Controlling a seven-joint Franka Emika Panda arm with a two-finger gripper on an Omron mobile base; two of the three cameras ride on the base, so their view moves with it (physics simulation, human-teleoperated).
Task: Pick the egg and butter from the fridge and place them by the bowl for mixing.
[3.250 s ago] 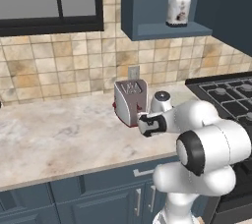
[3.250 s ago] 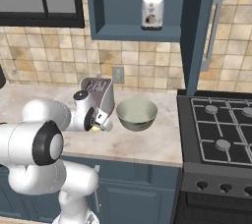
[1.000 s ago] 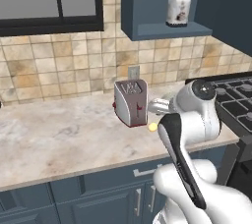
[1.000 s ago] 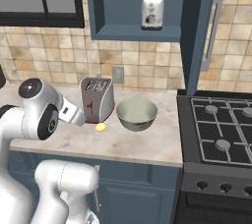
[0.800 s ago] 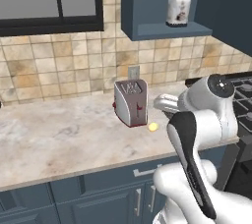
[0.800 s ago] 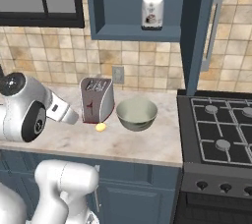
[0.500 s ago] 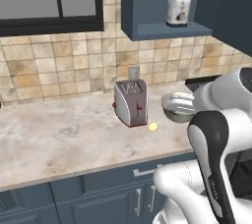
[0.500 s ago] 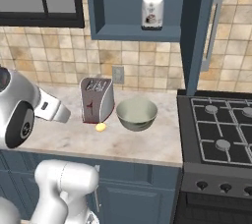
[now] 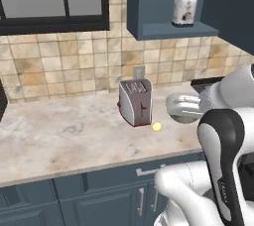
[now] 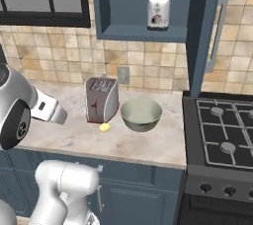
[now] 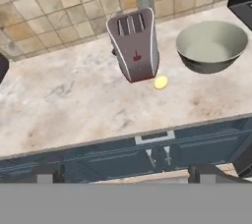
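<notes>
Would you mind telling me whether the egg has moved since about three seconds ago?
Yes. It was up at the gripper beside the toaster; now the egg lies on the counter at the toaster's foot, left of the bowl.

In the left base view the arm covers the right part of the bowl (image 9: 181, 107). In the right base view the stove (image 10: 222, 135) is cut off at the right edge. The label on the shelf canister (image 10: 158, 11) is too small to read.
</notes>
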